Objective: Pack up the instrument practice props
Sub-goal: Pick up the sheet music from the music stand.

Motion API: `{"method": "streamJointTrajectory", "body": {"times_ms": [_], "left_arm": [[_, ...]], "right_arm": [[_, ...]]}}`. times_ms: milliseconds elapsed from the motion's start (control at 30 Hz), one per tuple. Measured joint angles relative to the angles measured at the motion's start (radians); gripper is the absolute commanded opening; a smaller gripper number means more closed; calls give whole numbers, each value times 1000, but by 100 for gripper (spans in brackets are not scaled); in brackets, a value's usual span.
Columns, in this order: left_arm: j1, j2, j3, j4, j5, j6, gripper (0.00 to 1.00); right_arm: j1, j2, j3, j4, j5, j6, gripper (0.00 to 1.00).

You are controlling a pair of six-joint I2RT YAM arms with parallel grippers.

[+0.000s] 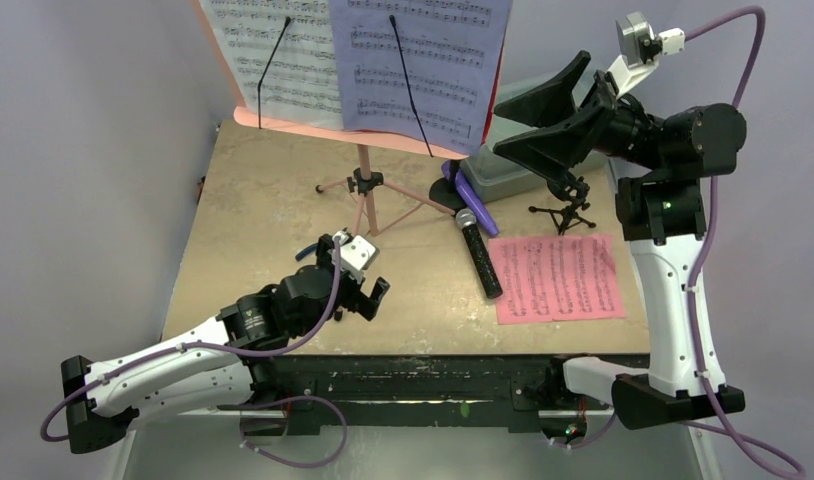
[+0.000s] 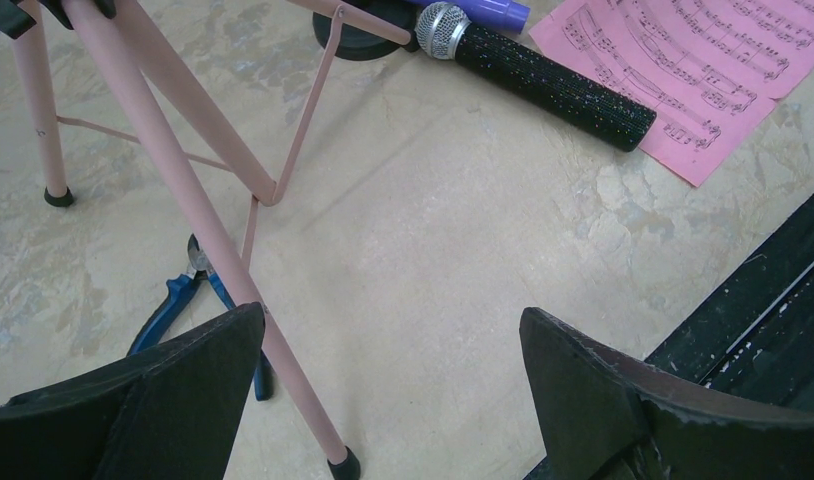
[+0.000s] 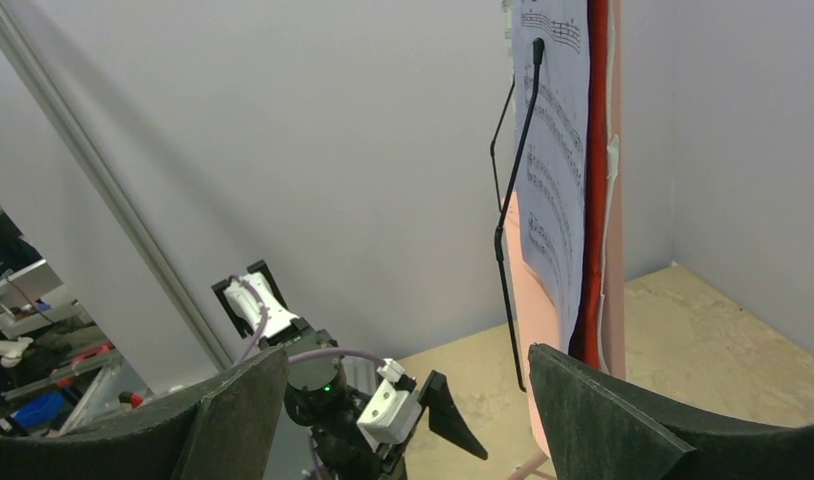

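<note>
Left gripper (image 2: pixel 393 330), jaws wide and empty, hangs low over a leg of the pink music rack (image 1: pixel 364 190) beside the pliers (image 2: pixel 173 305); right gripper (image 1: pixel 543 122), equally wide and empty, sits high near the lavender sheet (image 1: pixel 423 60), so a bump from either would likely topple the rack.

- Setting: a robot-testing laboratory cell.
- Plain pale lavender-grey walls (image 3: pixel 333 150) close in ahead of the right gripper (image 3: pixel 408 352).
- A beige mottled tabletop (image 2: pixel 433 280) lies beneath the left gripper (image 2: pixel 388 315), with a scuffed black metal frame rail (image 2: pixel 763 300) to its right.
- A slanting grey aluminium post (image 3: pixel 103 190) stands left of the right gripper. Beyond it is a cluttered work area (image 3: pixel 33 330) with cables.
</note>
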Motion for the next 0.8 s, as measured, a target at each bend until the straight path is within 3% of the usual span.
{"method": "streamJointTrajectory", "body": {"times_ms": [800], "left_arm": [[0,0,0,0,1,0,100]], "right_arm": [[40,2,0,-197,108,-206,92]]}}
